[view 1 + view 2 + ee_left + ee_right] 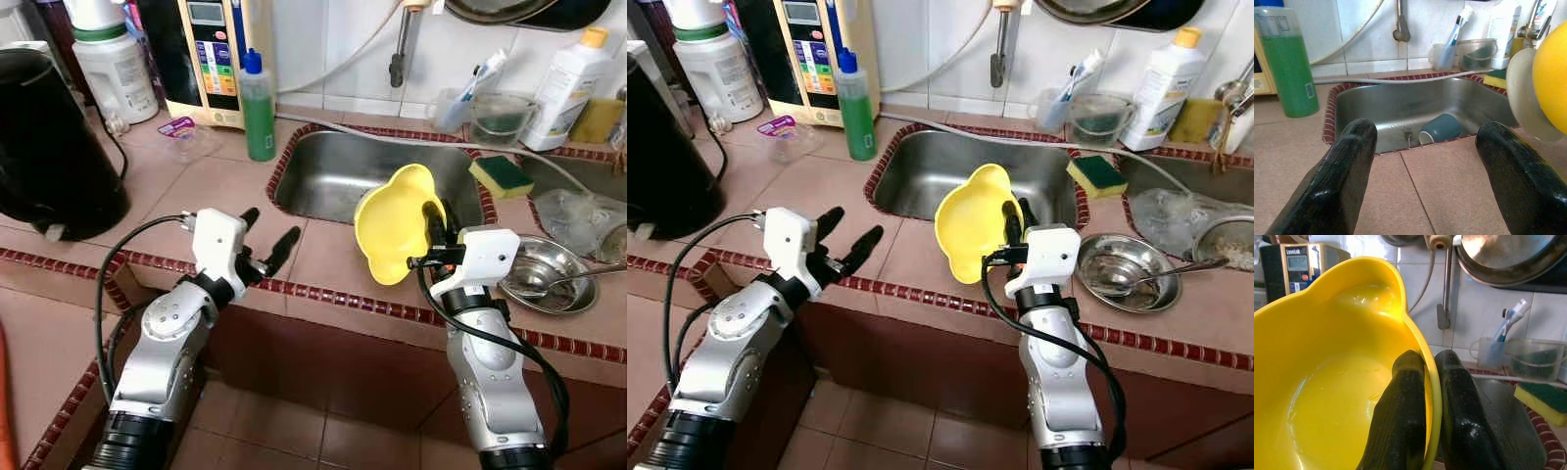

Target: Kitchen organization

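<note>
Right gripper: pinches the rim of a yellow bowl, held on edge above the counter.
Sink: just beyond the bowl (nearer the right arm).
Left gripper: wide open, empty.

A brand name reading roughly "LeveLuk" appears on the dark upper panel of the water ionizer standing at the back edge of the tiled counter. Its coloured button panel and the bottle labels along the counter's back edge are too small to read.
</note>
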